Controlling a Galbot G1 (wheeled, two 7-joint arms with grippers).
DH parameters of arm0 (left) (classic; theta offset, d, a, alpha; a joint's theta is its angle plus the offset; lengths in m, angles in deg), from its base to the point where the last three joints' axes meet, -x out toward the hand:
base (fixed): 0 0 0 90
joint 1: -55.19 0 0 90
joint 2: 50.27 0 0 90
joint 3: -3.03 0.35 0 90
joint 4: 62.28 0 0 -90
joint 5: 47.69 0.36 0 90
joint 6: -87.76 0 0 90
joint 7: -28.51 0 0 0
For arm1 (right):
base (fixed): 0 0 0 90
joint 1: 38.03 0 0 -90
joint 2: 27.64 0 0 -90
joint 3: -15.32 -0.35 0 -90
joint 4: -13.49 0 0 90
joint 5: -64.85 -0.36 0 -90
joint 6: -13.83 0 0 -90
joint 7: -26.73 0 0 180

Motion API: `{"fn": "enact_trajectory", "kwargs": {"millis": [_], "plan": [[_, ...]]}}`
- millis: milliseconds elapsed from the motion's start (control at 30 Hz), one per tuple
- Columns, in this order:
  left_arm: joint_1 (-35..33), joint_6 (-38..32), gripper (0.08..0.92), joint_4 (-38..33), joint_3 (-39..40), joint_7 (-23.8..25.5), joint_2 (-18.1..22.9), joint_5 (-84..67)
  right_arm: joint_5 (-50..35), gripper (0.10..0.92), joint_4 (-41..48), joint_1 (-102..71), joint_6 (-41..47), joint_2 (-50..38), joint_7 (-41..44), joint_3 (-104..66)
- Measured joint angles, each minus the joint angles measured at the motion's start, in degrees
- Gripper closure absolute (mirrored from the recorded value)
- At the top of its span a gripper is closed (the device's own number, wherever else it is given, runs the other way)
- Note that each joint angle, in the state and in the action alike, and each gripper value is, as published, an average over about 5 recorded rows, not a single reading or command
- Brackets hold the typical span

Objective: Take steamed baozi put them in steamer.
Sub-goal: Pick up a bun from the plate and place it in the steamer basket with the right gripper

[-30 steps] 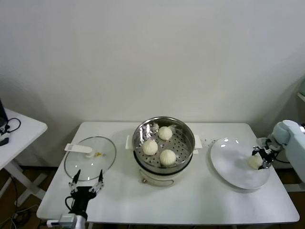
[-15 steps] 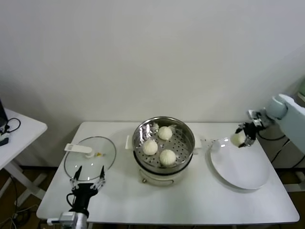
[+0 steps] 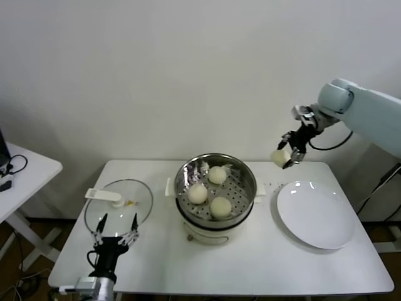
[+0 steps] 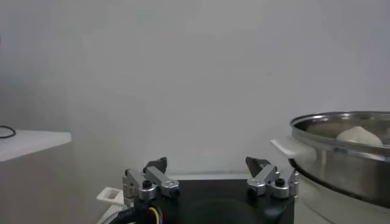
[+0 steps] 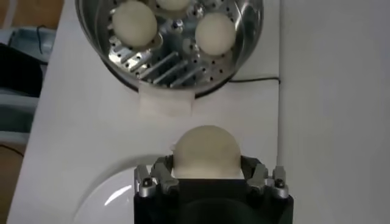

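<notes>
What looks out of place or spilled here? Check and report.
Nothing stands out. Three steamed baozi sit upright in the steamer. The right gripper holds the fourth in the air, between steamer and plate. The lid lies flat beside the left gripper.

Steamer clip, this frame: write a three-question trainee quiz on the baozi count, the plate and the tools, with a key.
1. How many baozi lie in the steamer?
2. True or false: the white plate holds a baozi.
3. Which tool carries the fourth baozi: A) left tool B) right tool?

Key:
1. Three, on the perforated tray.
2. False; it is bare.
3. B; it holds the bun in the air between steamer and plate. The left tool waits open near the glass lid.
</notes>
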Motion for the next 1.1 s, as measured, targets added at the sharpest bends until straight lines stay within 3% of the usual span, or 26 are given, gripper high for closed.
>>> {"fn": "enact_trajectory", "kwargs": {"millis": [500, 1100], "plan": [[-0.15, -0.62, 0.177, -0.46, -1.03, 0.1, -0.16, -1.6, -9.09, 0.313, -2.9, 1.75, 5.63, 9.64, -4.1, 6.75], [0.41, -0.7, 0.177, 0.46, -0.97, 0.12, -0.04, -1.99, -10.35, 0.313, -3.35, -3.41, 7.61, 13.6, -7.01, 7.75]]}}
